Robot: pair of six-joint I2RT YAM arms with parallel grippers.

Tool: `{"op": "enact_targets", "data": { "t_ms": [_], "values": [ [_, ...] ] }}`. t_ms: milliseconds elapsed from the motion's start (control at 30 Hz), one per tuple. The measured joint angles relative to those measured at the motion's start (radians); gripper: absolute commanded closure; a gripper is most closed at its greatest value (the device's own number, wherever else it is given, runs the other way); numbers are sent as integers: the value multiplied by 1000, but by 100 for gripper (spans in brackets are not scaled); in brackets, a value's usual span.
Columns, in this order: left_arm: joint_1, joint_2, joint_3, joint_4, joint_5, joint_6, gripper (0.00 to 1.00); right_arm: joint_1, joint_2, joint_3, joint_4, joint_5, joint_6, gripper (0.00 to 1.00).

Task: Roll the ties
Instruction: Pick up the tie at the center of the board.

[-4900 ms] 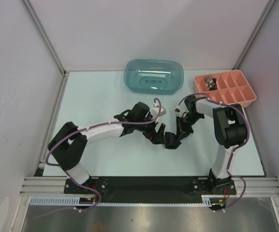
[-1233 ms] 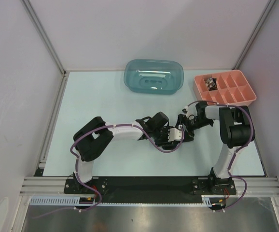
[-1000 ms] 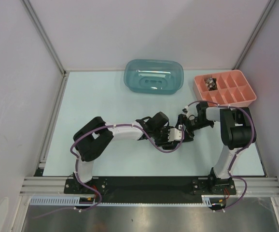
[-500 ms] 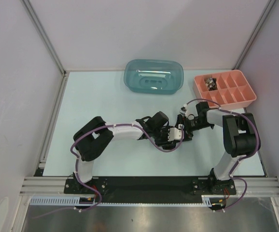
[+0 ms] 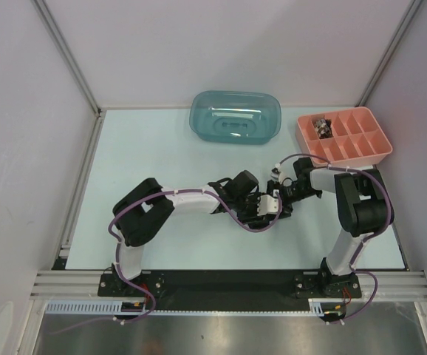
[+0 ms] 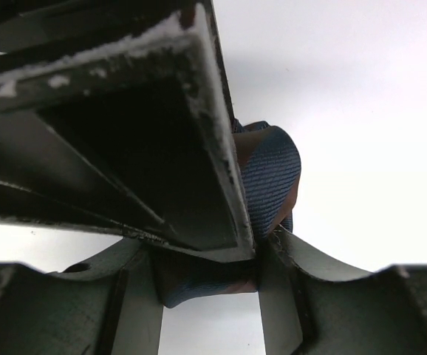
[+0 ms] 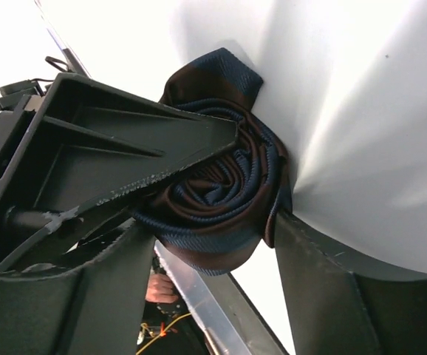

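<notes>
Navy rolled tie (image 7: 213, 196) inside right pincer (image 7: 212, 225)

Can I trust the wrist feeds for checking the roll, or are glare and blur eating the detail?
Right wrist: the rolled tie is sharp and its coils are readable, though the table blows out white. Left wrist: the weave is in focus, the surroundings dark and backlit. Top external: evenly lit, but the tie is too small and dark to make out.
</notes>
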Motion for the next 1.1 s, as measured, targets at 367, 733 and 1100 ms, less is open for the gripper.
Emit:
{"op": "enact_targets", "data": {
  "t_ms": [367,733,1100],
  "values": [
    [1,3,2,0,-1,-4,74,-19,23,1,-17,-27,26,100],
    [19,-14,-1,-13,10,-69,0,-12,-16,27,-57,20,26,100],
    [104,-262,-23,-142,39,-127,0,-10,-58,132,-165,90,-11,100]
  ]
}}
